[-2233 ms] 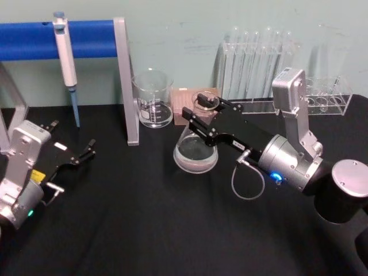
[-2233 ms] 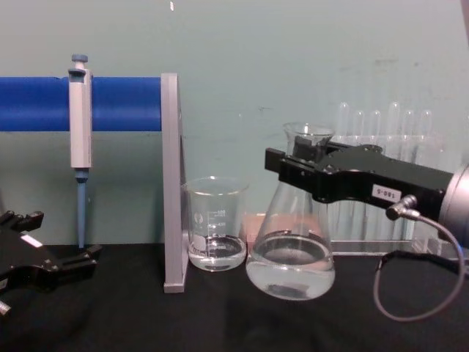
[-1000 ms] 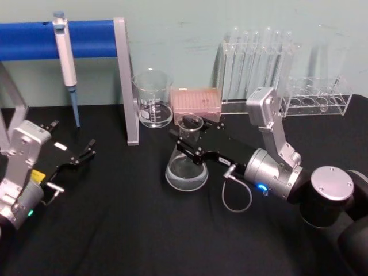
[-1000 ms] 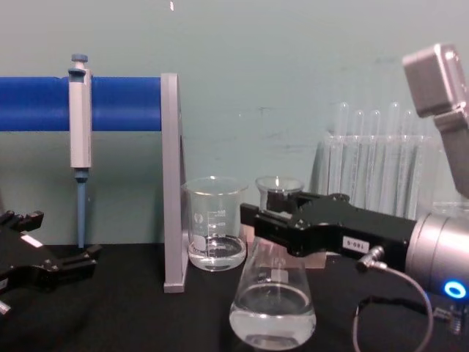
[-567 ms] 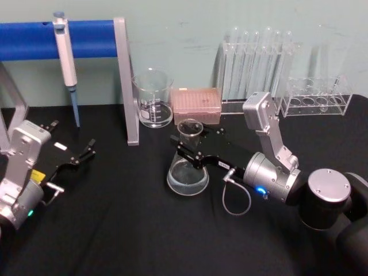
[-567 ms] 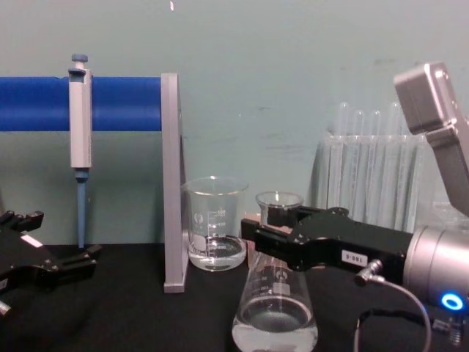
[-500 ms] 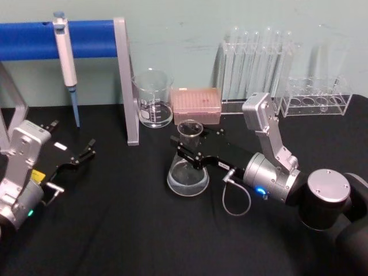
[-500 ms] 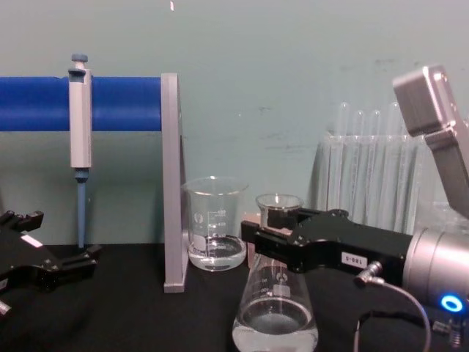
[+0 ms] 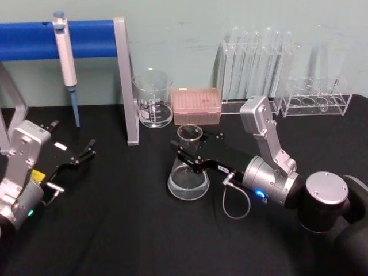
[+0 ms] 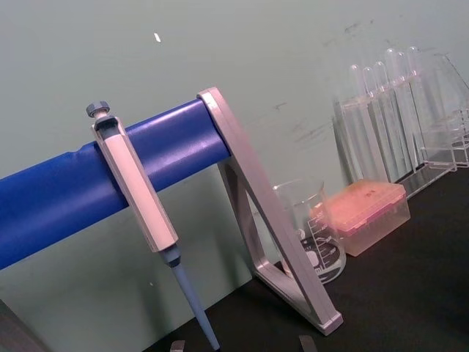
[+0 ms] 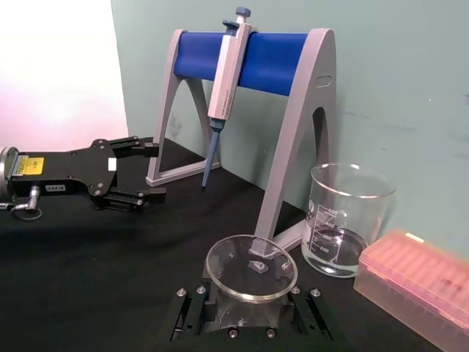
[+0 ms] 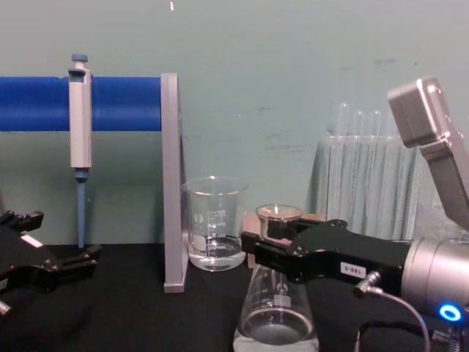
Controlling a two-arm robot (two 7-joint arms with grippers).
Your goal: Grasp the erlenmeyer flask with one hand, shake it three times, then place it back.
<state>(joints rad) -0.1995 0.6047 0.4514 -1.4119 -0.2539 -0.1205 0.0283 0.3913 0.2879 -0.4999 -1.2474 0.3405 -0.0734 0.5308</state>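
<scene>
Gripping what, was that right claw?
— It clenched the erlenmeyer flask by the neck, the body below its jaws, low at the black surface. The left claw sat well off, spread open.

Clear erlenmeyer flask; black right gripper with white label and silver wrist; clear beaker, white graduations; blue stand bar, grey upright; pale grey pipette, blue tip; pink tip box; black tabletop; teal wall.
</scene>
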